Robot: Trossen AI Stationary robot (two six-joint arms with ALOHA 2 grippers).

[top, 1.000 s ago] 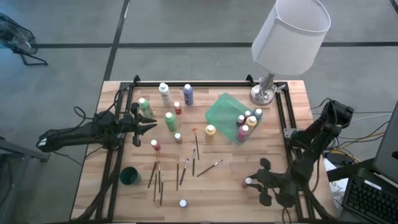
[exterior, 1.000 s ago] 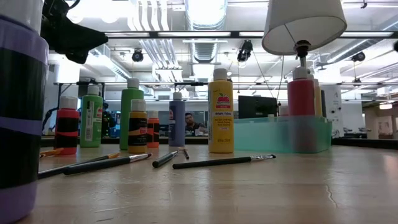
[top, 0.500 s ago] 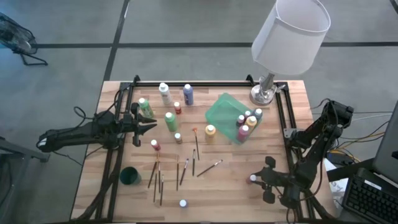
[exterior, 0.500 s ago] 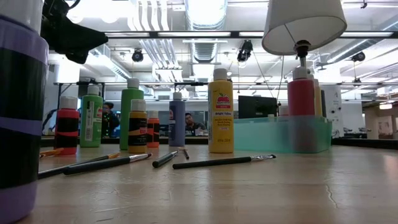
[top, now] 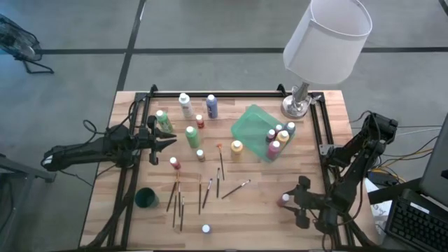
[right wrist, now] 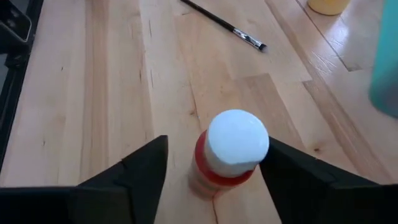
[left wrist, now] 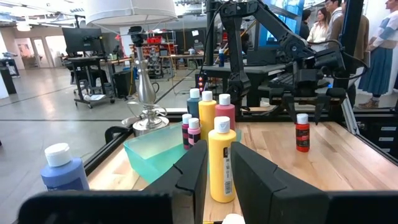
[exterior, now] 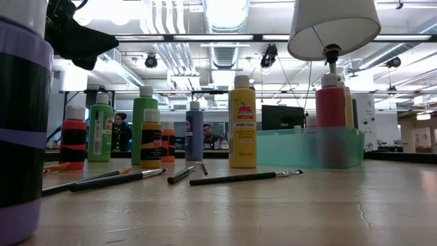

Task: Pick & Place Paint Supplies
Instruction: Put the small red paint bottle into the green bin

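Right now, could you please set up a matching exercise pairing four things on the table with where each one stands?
Things:
1. red bottle
2. yellow bottle
3. dark green cup
4. lamp

Places:
A. far right corner of the table
B. between the right gripper's open fingers
C. just outside the green tray
D. near left corner

Pairs: 1-B, 2-C, 3-D, 4-A
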